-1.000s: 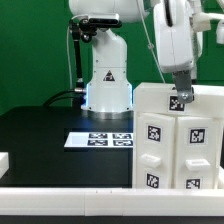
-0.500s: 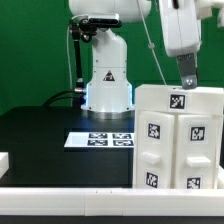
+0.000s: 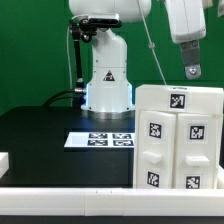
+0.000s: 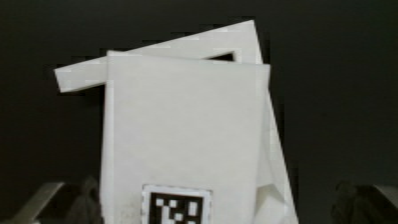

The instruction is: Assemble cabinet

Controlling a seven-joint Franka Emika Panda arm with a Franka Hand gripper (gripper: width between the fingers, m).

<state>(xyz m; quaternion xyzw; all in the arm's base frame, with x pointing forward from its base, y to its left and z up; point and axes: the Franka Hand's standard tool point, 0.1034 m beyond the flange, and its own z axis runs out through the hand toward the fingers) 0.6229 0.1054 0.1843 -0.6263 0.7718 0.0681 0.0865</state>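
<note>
Large white plastic tagged cabinet: cut off by the exterior view's right edge. Hand: fingers blurred, open. Small white block: cropped at the exterior view's left edge.

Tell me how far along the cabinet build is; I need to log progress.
Looks done: the cabinet stands upright on the table, with tagged white parts seated in its front. In hand: nothing; the pincer hangs above the cabinet's top, apart from it, gripping nothing visible. Its fingers are open. Left: I cannot tell; only a white piece at the exterior view's left edge lies apart.
</note>
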